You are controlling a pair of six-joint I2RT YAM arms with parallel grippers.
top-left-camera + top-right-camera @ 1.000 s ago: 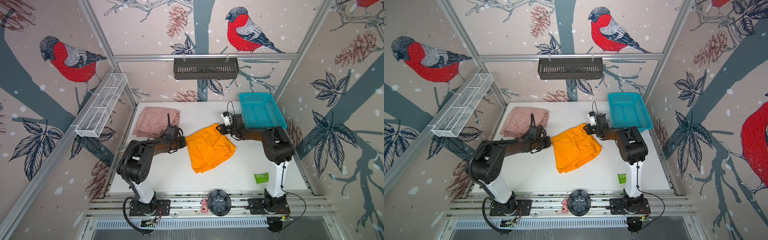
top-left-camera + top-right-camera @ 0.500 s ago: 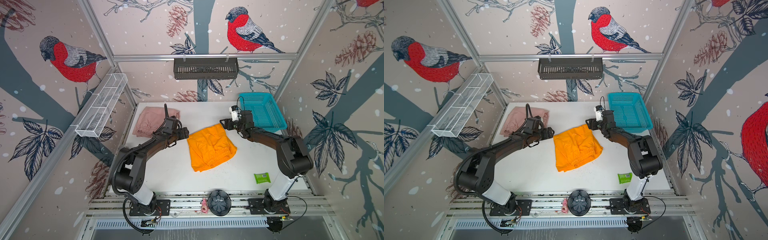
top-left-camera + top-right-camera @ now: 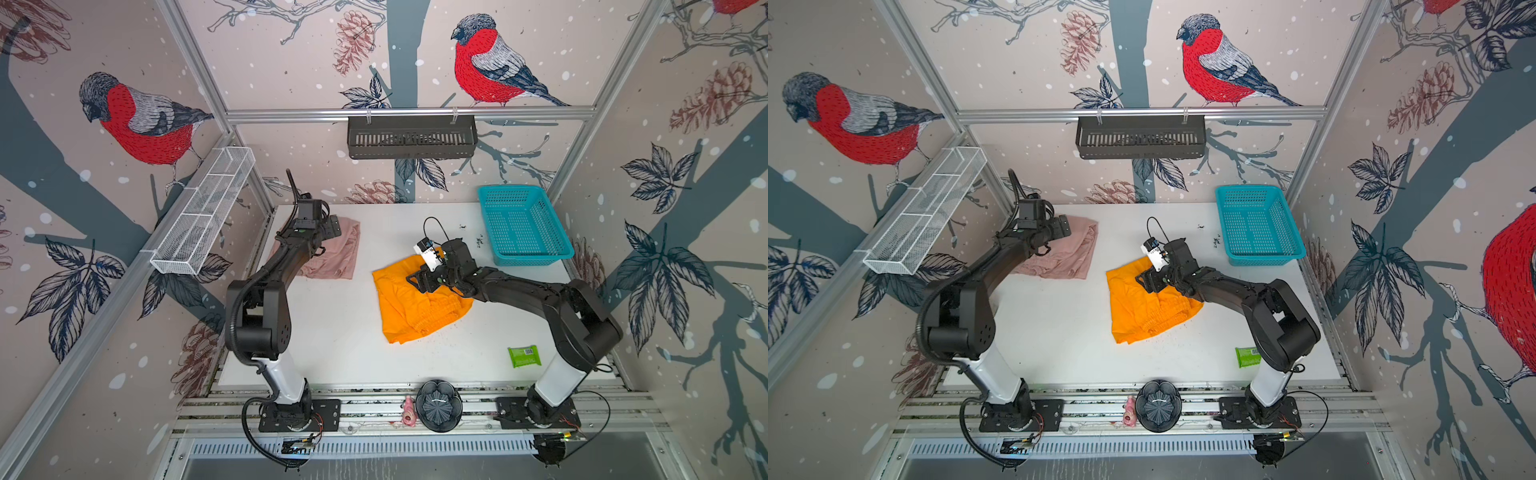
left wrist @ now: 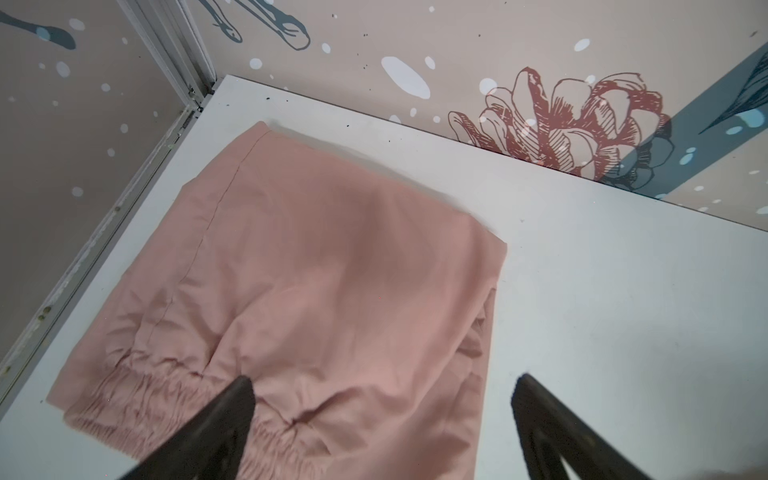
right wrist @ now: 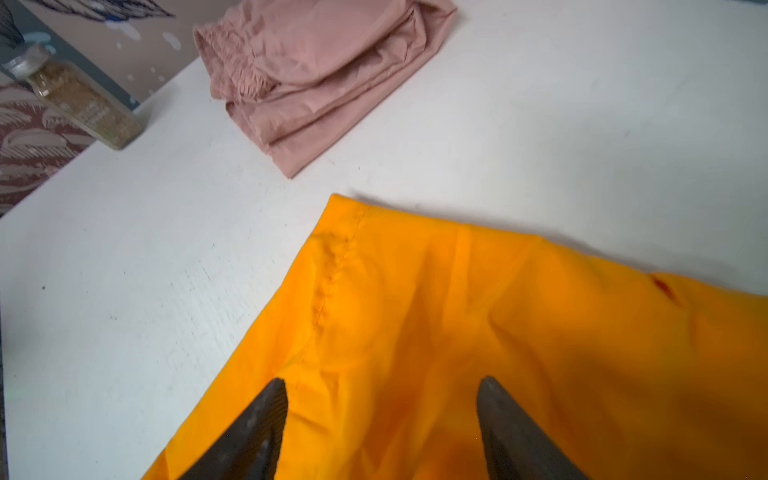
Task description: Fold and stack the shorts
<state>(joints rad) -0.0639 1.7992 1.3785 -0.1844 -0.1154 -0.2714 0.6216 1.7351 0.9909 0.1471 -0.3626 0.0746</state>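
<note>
Stock: pink shorts (image 3: 338, 255), folded, counter (image 3: 332, 345) 10 o'clock; orange shorts (image 3: 409, 309), centre. Likely light, limp, slippery; pinch hem corners or waistband. Left jaws over pink, right jaws over orange: spread wide, empty.

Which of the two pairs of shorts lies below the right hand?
The orange shorts, in the middle; the pink shorts lie toward the far left corner, under the left hand.

The pink shorts (image 3: 332, 257) are dusty and plain, the orange shorts (image 3: 407, 311) vivid, the desk (image 3: 332, 328) white. The basket (image 3: 536, 258) is teal, the packet (image 3: 524, 356) green.
</note>
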